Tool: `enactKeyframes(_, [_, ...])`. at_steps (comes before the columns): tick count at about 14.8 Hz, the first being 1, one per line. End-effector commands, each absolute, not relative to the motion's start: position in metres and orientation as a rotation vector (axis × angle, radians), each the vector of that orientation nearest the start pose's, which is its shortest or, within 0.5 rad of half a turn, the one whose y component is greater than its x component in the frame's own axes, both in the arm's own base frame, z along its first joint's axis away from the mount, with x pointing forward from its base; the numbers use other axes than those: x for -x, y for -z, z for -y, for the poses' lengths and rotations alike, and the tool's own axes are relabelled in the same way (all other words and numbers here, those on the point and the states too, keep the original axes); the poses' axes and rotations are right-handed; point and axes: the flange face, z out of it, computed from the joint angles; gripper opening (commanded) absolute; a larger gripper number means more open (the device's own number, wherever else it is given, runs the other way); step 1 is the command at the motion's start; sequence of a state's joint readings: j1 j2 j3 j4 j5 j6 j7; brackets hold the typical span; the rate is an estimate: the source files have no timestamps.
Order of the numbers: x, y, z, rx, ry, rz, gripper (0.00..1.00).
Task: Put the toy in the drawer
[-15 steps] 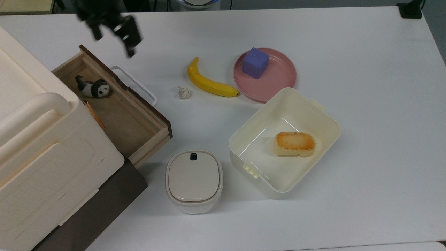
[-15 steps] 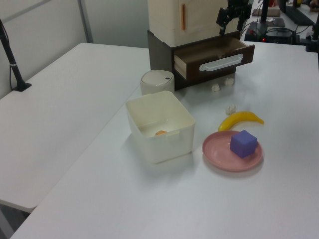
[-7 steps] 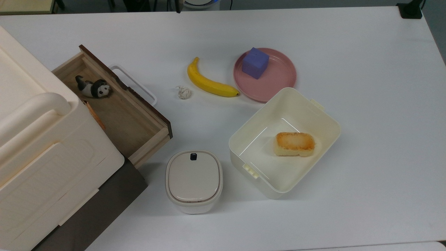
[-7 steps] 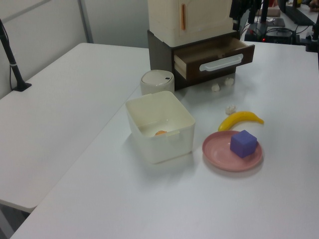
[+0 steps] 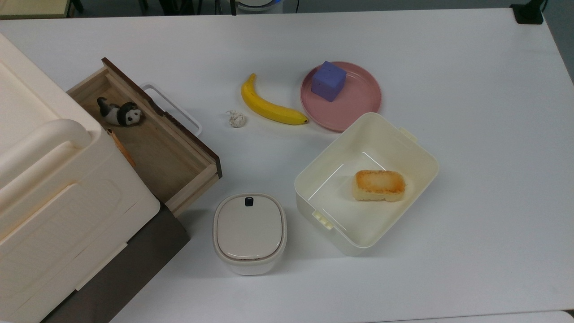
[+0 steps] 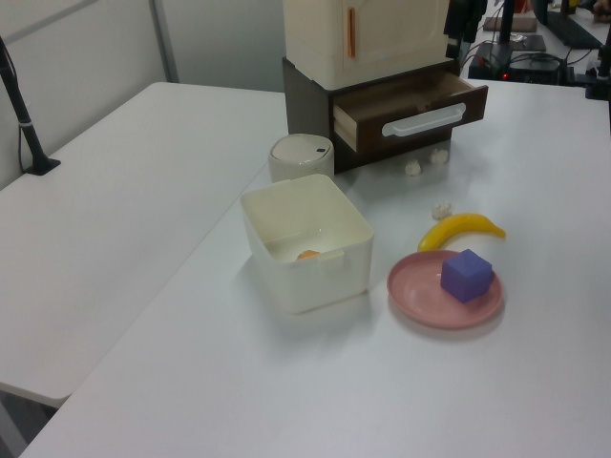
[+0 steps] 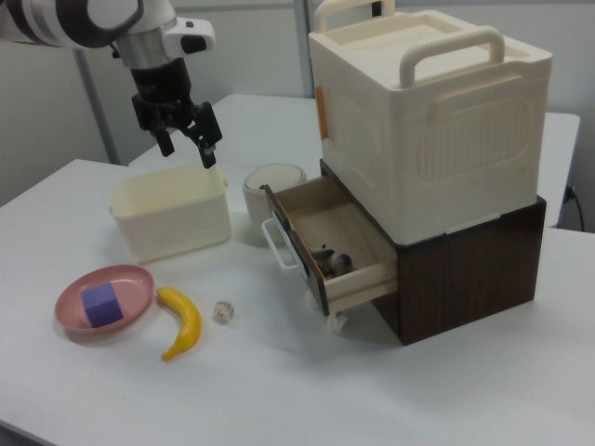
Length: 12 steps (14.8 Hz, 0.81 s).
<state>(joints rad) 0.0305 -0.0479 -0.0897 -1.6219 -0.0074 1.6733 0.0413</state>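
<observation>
Since the toy (image 5: 119, 114) already lies on its side inside the open drawer (image 5: 157, 148), near the top view's upper-left end and close to the dark front panel, the placing looks done, and what remains is mostly risk; gripper (image 7: 186, 132) hangs high in the right view, well apart from the drawer, in line with the cream tub (image 7: 170, 216) but not over it, fingers spread apart and holding nothing. Possible faults, as judgement: a return pass toward the drawer could catch the white loop handle (image 5: 172, 109) or the front panel and jolt the toy; if the drawer were pushed shut, the toy might roll, though it sits low and the walls should hold it. Edges and room: cream box (image 7: 429, 108) overhangs the drawer's rear, so access is from above the front part; lidded white container (image 5: 249, 233) stands just beside the drawer's corner; banana (image 5: 268, 105), paper ball (image 5: 236, 119) and pink plate (image 5: 358, 107) with purple cube (image 5: 328, 81) lie well apart; table (image 5: 471, 134) is open on the top view's right.
</observation>
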Motion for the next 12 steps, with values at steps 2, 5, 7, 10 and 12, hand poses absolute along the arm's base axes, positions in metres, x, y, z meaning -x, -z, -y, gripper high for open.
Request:
enactKeyframes(2, [-0.5465,-0.6311,0.0312,3.141,0.159,-0.129,1.00])
enactKeyframes(5, [-0.5495,-0.6294,0.0248,3.105,0.165,-0.389,1.00])
enactKeyframes(7, [-0.5489,-0.6300,0.0265,3.115,0.165,-0.321,1.00])
enactKeyframes(10, [-0.5476,-0.6300,0.0255,3.113,0.153,-0.332,1.00])
enactKeyframes(12, [-0.5495,-0.6301,0.0262,3.086,0.166,-0.482,1.00])
